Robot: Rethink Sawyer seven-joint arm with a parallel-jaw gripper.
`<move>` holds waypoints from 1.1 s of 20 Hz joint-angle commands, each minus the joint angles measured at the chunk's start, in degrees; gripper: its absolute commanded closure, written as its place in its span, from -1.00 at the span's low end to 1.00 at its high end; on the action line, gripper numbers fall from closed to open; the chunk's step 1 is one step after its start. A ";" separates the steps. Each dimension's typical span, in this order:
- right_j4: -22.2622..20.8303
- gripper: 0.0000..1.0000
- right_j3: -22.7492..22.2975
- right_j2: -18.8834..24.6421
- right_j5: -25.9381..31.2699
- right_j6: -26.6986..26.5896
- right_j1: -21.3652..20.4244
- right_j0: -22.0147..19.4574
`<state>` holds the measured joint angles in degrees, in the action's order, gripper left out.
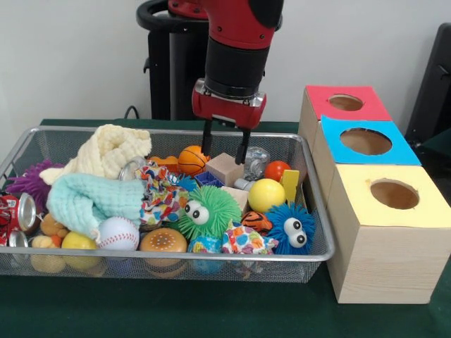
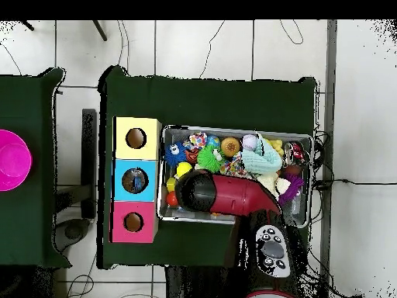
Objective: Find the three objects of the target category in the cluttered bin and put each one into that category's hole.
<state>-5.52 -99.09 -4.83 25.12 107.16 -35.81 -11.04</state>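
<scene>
The wire mesh bin (image 1: pixel 316 243) is packed with toys. Among them are an orange basketball (image 1: pixel 192 159), a red ball (image 1: pixel 276 170), a yellow ball (image 1: pixel 266 194), a baseball (image 1: pixel 118 233) and a pale wooden block (image 1: pixel 224 167). My gripper (image 1: pixel 225 144) hangs open and empty over the bin's far side, just above the wooden block. The red-topped box's round hole (image 1: pixel 345 102) is at the far right, beyond the bin. In the overhead view the arm (image 2: pixel 233 194) covers the gripper, with the bin (image 2: pixel 302 138) under it and the red box's hole (image 2: pixel 133 222) to its left.
Blue-topped (image 1: pixel 365 141) and yellow-topped (image 1: pixel 394 193) boxes stand in front of the red one. The bin also holds green (image 1: pixel 208 211) and blue (image 1: pixel 290 227) fuzzy toys, cream (image 1: pixel 106 151) and mint (image 1: pixel 88 201) cloths, crushed cans (image 1: pixel 17 211) and a burger toy (image 1: pixel 163 241). A pink bowl (image 2: pixel 12 159) lies on another table.
</scene>
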 commanded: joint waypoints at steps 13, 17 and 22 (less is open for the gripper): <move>7.75 -1.00 -8.55 4.56 4.52 9.93 2.53 1.28; 9.21 -1.00 -10.00 5.53 3.72 9.69 2.62 0.91; 9.69 -1.00 -10.82 6.09 1.06 9.26 4.09 0.74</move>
<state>0.85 -105.73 -4.56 25.11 107.16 -34.91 -10.00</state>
